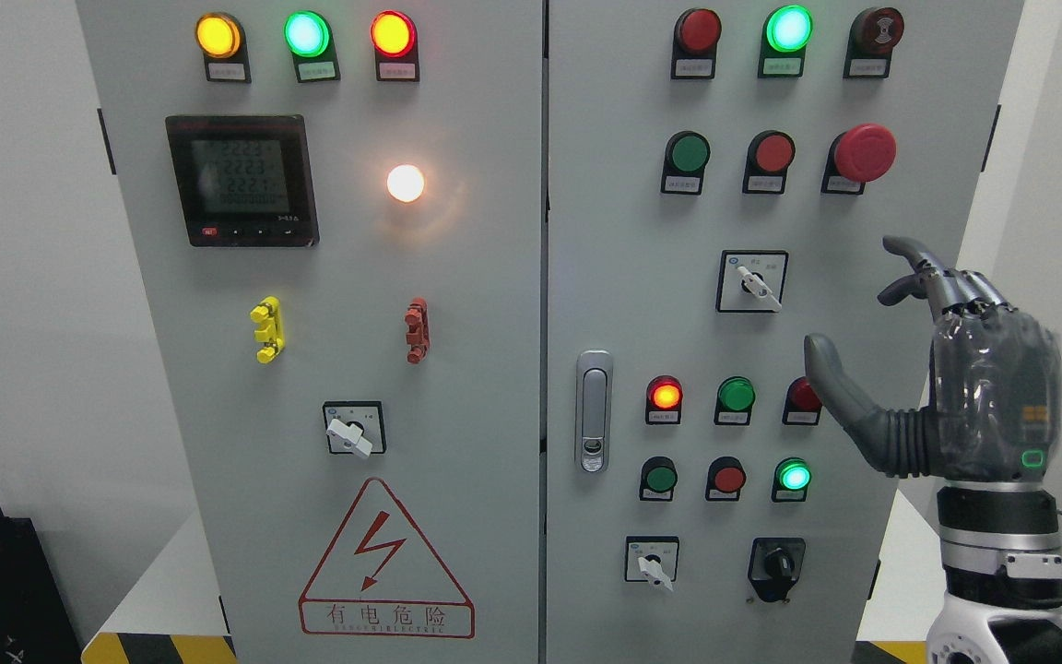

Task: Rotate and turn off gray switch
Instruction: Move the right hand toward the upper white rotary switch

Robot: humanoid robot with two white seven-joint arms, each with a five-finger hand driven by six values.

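Note:
Three rotary switches with pale grey-white handles sit on the grey cabinet: one at the right door's upper middle [751, 282], one low on the right door [652, 560], one on the left door [353, 429]. All three handles point down to the right. My right hand [867, 309] is raised in front of the right door's right edge, with the palm toward the panel and the thumb and fingers spread open, holding nothing. It is to the right of the upper switch and slightly below it, not touching it. Its thumb covers part of a red button [803, 395]. The left hand is out of view.
A black rotary switch [777, 563] sits beside the low grey one. Lit and unlit indicator lamps and push buttons fill the right door, with a red mushroom stop button [865, 152] at the top right. A door latch handle [594, 410] is at the seam. A meter display [241, 180] is on the left door.

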